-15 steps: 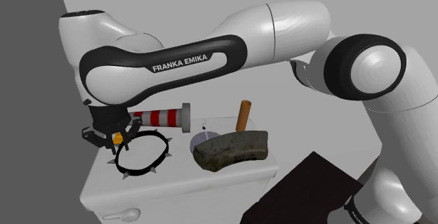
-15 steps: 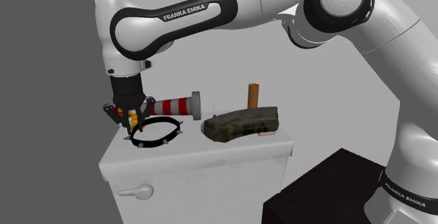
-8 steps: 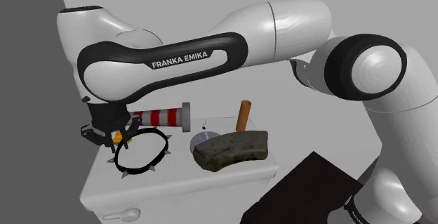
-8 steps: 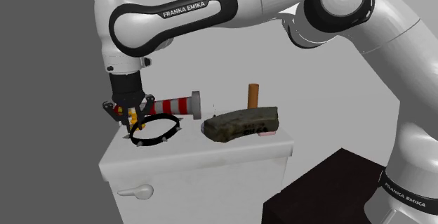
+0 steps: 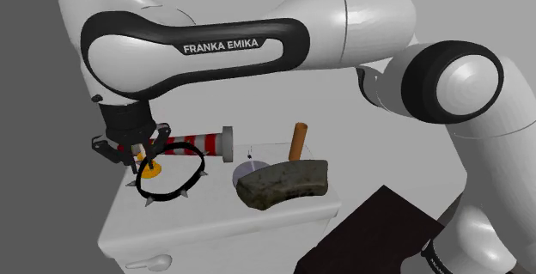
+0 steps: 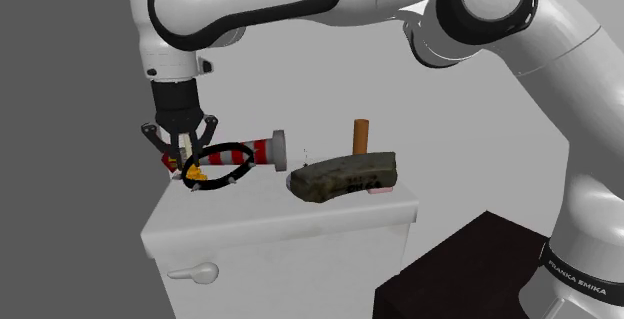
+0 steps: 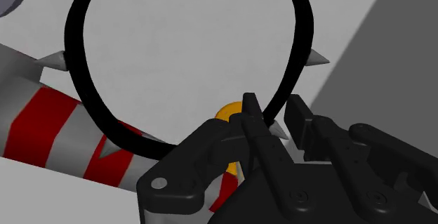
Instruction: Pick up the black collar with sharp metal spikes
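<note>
While hand (image 7: 272, 114) pinches one spiked collar (image 7: 70, 47), one striped cone (image 5: 193, 142), one rock (image 5: 283, 182) sit nearby.

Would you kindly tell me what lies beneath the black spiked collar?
A small yellow object sits on the white top beneath the collar; its shape is unclear, as the tool and collar partly cover it.

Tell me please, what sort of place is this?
Probably a bathroom: the white box under the things looks like a toilet tank, with a flush lever on its front and a plain grey wall behind. The collar in the gripper says nothing about the room.
</note>
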Controlling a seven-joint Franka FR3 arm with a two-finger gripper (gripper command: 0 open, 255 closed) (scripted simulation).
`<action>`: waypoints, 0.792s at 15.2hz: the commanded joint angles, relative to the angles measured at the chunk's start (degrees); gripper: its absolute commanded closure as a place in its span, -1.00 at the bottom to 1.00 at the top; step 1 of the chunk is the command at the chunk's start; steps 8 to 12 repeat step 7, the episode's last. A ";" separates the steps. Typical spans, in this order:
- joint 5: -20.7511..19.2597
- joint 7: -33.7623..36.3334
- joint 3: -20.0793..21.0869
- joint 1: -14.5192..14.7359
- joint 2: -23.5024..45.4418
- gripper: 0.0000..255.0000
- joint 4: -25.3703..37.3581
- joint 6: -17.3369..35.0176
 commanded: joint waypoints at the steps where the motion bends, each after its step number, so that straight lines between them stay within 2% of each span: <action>1: 0.11 -0.19 0.05 0.15 -0.20 1.00 1.18 -1.34; 5: 0.11 -0.59 0.02 0.98 0.21 1.00 5.13 -4.72; 12: 0.11 -0.61 0.01 1.02 0.23 1.00 5.29 -4.85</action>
